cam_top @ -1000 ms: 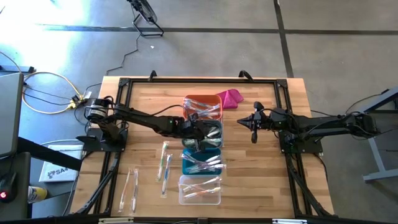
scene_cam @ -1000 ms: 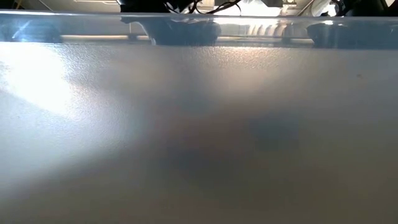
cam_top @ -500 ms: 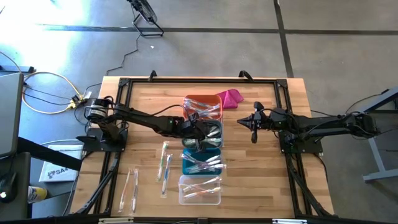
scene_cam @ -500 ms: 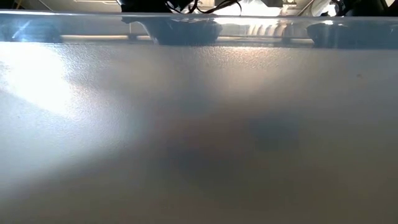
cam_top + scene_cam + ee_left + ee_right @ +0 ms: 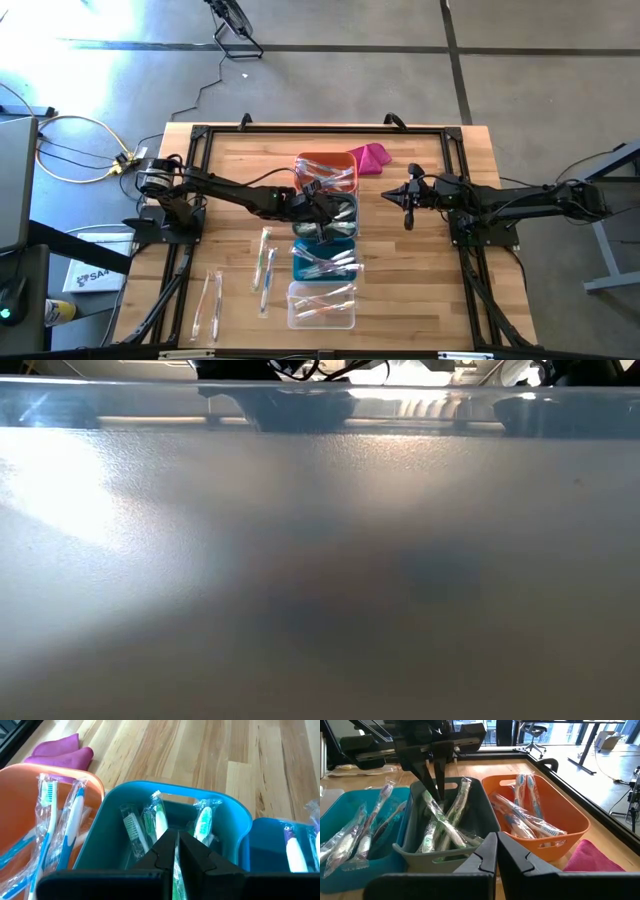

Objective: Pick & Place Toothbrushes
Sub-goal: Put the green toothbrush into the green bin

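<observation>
- Holding the left end effector (image 5: 322, 212) over the grey bin (image 5: 352, 213), second in the row of bins on the worktop (image 5: 420, 290); from the right wrist view its fingers reach down into the bin among the wrapped toothbrushes.
- Its fingers look pressed nearly together with a thin green-tinted toothbrush (image 5: 175, 880) pinched between them, seen in the left wrist view.
- The right end effector (image 5: 407, 206) hangs just beside the bins, pressed together and holding nothing.
- Sorted toothbrushes lie in the orange bin (image 5: 305, 160), the grey one, the teal bin (image 5: 298, 263) and the clear bin (image 5: 294, 308); four loose toothbrushes (image 5: 265, 248) still lie on the bare worktop nearer the left arm's side.
- Risks as I judge them:
  - the glossy wrapper could cling to a finger on release and get dragged back out;
  - lifting away carelessly could hook a neighbouring wrapper and spill it over the rim;
  - the fingers sit close to the bin wall, so a sideways move might shove the light bin out of line.
- The low view is blocked by a bin wall, so I get no help from it.
</observation>
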Motion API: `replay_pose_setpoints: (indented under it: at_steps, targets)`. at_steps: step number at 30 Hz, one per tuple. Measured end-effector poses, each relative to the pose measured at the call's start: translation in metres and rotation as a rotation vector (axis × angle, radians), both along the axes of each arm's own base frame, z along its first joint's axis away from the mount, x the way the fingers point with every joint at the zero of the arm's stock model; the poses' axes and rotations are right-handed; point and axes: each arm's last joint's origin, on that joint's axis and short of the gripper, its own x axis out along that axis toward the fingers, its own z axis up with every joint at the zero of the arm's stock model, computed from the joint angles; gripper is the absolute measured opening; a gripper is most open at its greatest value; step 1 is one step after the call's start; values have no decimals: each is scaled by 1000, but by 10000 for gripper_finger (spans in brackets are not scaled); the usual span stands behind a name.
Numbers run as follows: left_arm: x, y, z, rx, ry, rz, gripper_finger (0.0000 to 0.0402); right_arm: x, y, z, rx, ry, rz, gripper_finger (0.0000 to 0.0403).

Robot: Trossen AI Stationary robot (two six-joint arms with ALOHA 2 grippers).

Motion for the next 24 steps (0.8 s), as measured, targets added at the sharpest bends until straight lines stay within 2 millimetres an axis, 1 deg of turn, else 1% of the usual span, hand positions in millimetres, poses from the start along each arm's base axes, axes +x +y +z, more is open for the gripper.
replay_pose_setpoints:
  at_steps: [19, 24]
  targets:
    - [1, 0, 1, 22, -12, -16, 15, 0, 0, 0, 0, 0, 0, 4]
    - [1, 0, 2, 64, -6, -47, 15, 0, 0, 0, 0, 0, 0, 4]
